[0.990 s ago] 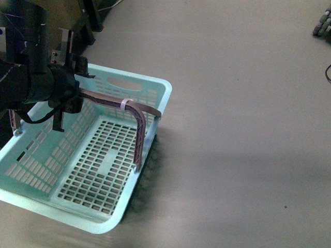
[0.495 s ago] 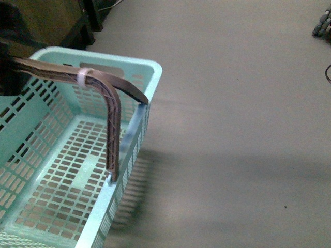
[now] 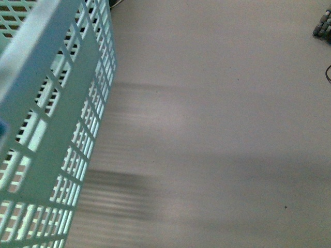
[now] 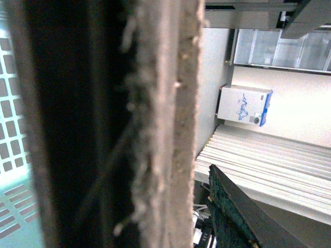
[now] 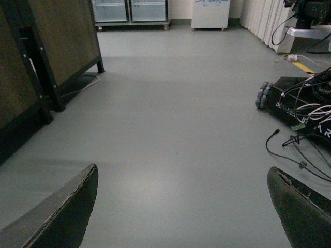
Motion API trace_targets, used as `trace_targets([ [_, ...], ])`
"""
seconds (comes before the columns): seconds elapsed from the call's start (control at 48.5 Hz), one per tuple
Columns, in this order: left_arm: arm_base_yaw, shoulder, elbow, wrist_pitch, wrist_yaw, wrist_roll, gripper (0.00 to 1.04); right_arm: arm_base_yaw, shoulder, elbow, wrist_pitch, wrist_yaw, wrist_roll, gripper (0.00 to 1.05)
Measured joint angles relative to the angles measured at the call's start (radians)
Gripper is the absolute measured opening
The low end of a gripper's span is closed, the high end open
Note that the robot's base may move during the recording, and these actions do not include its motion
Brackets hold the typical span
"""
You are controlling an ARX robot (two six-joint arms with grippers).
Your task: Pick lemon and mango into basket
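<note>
The basket [image 3: 46,103] hangs tilted near the front camera, seemingly off the floor [image 3: 217,103]. Its handle [image 4: 170,129] fills the left wrist view, so I cannot tell the left gripper's hold (if loose, the basket may swing or drop). The right gripper [image 5: 182,173] spreads wide, empty. Lemon and mango are unseen.

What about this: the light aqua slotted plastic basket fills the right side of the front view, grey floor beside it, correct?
No. The front view shows the light aqua slotted plastic basket filling the left side, not the right; grey floor lies beside it.

Right pincer [image 5: 182,175] wide open, fingertips [image 5: 72,209] well apart
</note>
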Motion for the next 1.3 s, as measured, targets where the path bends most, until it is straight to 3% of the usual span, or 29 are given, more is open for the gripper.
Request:
trace_targets([
  [1.299,-0.002,-0.023,0.021,-0.018,-0.005,0.011,0.30,0.000,0.000,0.000,0.000,-0.002,0.000,0.96],
])
